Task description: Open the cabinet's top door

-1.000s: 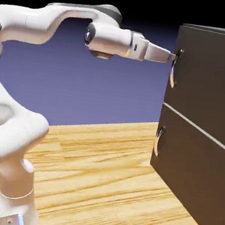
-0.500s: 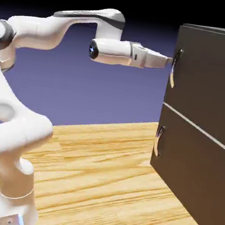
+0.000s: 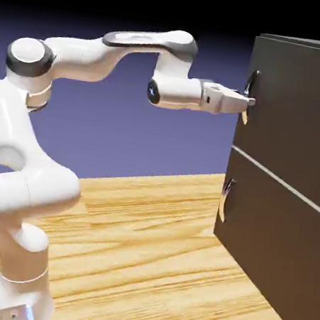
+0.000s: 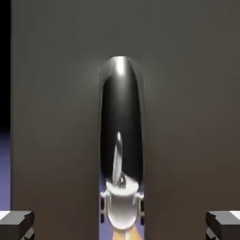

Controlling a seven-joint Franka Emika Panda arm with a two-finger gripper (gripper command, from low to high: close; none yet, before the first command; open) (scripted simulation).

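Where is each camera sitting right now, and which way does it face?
Exterior view: fixed beside the robot, facing the cabinet side-on; shows the whole white arm and the gripper at the top door's handle.
Hand view: on the hand, looking along the gripper at the top door; only two grey fingertips show.
Shared: the handle and top door.

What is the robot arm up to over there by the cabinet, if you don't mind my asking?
The white robot arm is reaching out level toward the tall dark cabinet to open its top door. Its gripper is right at the curved handle near that door's edge. In the hand view the handle sits centred between the fingers, which are spread wide and not clamped on it. The top door looks shut, flush with the lower door.
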